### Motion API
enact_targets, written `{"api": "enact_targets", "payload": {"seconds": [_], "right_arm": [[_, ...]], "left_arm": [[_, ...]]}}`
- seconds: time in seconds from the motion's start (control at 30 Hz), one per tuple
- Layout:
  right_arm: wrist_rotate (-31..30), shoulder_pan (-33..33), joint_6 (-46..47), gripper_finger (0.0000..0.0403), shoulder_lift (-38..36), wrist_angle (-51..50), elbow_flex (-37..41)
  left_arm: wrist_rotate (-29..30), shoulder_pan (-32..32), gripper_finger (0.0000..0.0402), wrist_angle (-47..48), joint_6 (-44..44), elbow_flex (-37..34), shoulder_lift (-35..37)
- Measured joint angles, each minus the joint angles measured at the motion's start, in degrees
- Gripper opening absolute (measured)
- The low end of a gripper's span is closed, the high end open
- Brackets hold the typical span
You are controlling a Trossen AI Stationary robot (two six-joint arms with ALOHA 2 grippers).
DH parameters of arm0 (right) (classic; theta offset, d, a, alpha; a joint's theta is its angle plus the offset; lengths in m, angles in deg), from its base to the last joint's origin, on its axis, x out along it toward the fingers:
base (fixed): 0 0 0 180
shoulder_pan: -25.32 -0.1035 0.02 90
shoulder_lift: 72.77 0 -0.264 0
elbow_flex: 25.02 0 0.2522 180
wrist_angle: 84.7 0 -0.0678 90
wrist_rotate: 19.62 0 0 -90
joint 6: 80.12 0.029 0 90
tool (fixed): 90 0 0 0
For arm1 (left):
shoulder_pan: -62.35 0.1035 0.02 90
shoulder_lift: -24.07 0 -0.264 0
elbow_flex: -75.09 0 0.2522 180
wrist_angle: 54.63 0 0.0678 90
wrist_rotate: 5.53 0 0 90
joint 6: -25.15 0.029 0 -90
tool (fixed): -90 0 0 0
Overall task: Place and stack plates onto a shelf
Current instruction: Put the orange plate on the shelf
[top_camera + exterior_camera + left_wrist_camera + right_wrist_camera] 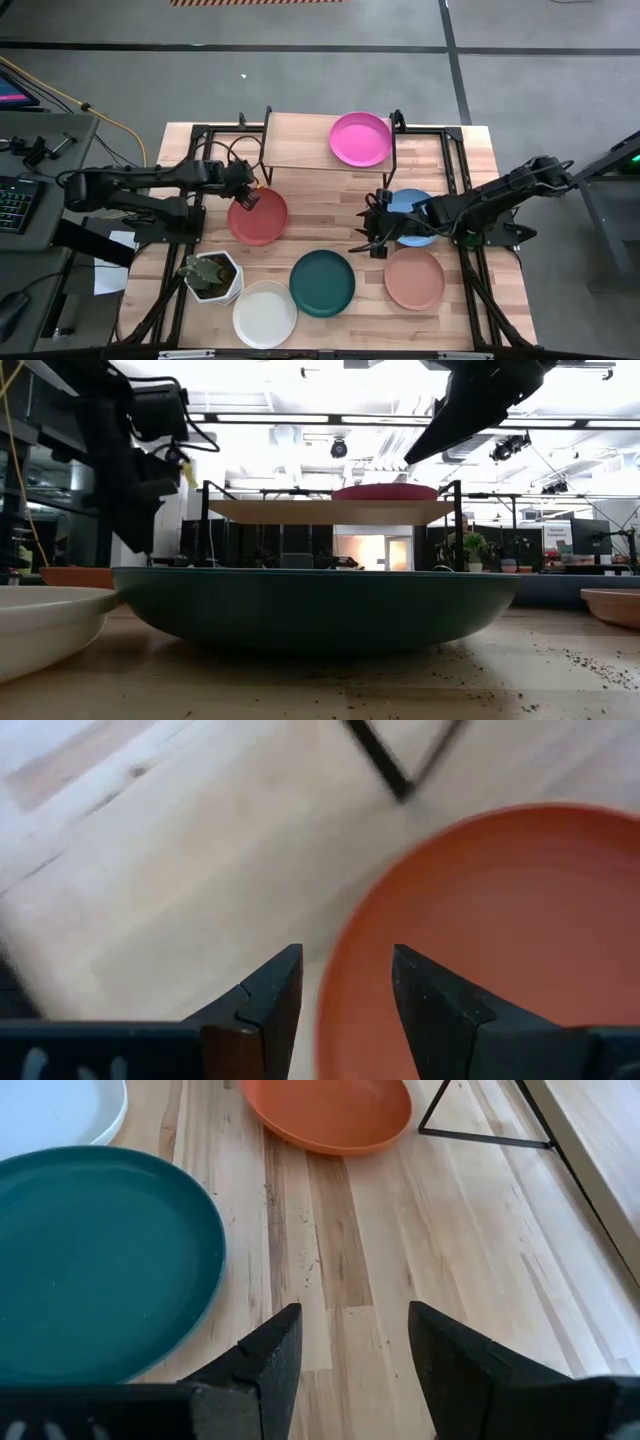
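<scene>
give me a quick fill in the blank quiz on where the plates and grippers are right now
1. The only plate on the shelf is the ____ one.
2. The left gripper, fingers open, is at the rim of the ____ plate.
3. The right gripper hovers with open fingers beside the light blue plate, holding ____.
4. On the table, the dark teal plate lies between the salmon plate and the ____ plate.

Missing words: pink; red; nothing; white

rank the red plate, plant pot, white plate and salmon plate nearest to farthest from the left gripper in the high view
1. red plate, right under the left gripper
2. plant pot, toward the table's front
3. white plate, at the front edge
4. salmon plate, far across on the right side
</scene>
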Motion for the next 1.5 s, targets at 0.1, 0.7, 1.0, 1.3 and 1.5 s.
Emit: {"api": "enact_targets", "payload": {"seconds": [0.1, 0.7, 1.0, 1.3, 1.5], "right_arm": [[0.0, 0.0, 0.0, 0.0165, 0.0, 0.3, 0.0], [-0.2, 0.0, -0.5, 0.0165, 0.0, 1.7, 0.0], [-0.1, 0.0, -0.5, 0.0165, 0.0, 1.9, 0.0], [-0.1, 0.0, -0.5, 0.0165, 0.0, 1.9, 0.0], [0.0, 0.0, -0.5, 0.0165, 0.0, 1.9, 0.0]], "left_arm": [[-0.1, 0.8, 0.0145, 0.1, -0.6, 0.0, -1.0], [-3.6, 3.6, 0.0145, -3.8, 0.3, 0.0, -15.2], [-3.5, 2.5, 0.0071, -3.7, 0.2, 0.0, -15.5], [-3.6, 1.9, 0.0009, -1.2, 3.0, 2.3, -15.4], [-4.0, 0.7, 0.0001, 5.5, 3.6, 7.9, -12.8]]}}
